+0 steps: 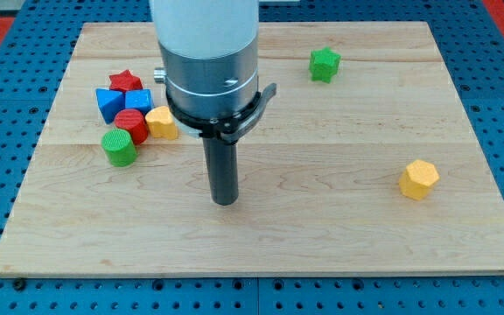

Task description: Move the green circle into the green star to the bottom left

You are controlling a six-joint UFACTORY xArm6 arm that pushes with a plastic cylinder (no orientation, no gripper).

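Observation:
The green circle [119, 147], a short cylinder, stands at the view's left at the lower edge of a cluster of blocks. The green star [325, 64] lies alone near the view's top, right of centre. My tip [224, 201] rests on the wooden board [322, 236] near the middle, to the right of and a little below the green circle, well apart from it. It is far below and left of the green star.
The cluster at the left holds a red star [125, 82], a blue block [108, 104], a blue cube [139, 100], a red cylinder [132, 124] and a yellow block [162, 122]. A yellow hexagon [419, 178] lies at the right. The arm's body [208, 61] hides the board's upper middle.

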